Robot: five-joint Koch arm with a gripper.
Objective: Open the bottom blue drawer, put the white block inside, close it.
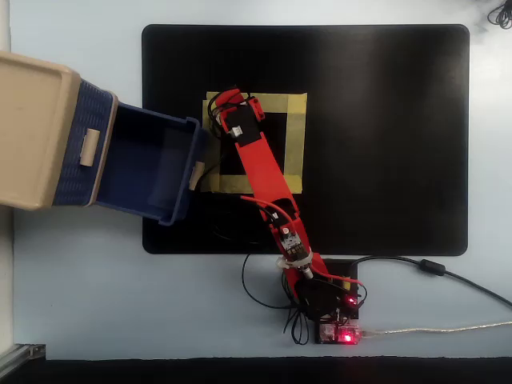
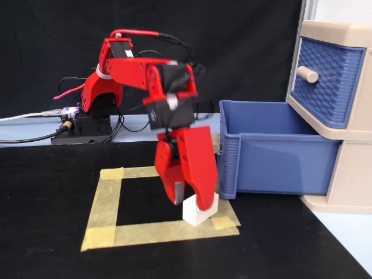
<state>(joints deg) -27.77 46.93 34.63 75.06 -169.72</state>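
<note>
— Open space anywhere on the bench [image 1: 80, 264]?
— Plenty: right half of the black mat [image 1: 384, 144] bare in the overhead view, likewise the mat's near strip in the fixed view.
— Around the white block [image 2: 200, 209]?
— Crowded. End effector [image 2: 190, 198] directly over it, fingers spread, tips straddling its top. Bottom blue drawer [image 2: 279, 157] pulled out just beside, front wall and beige handle [image 1: 196, 175] close to the tape square [image 1: 294, 144].
— Into the drawer?
— Open from above, nothing visible inside; upper blue drawer [image 2: 325, 81] overhanging only the rear part.
— Behind the arm?
— Cluttered: cables [image 1: 424, 268] around the base.
</note>
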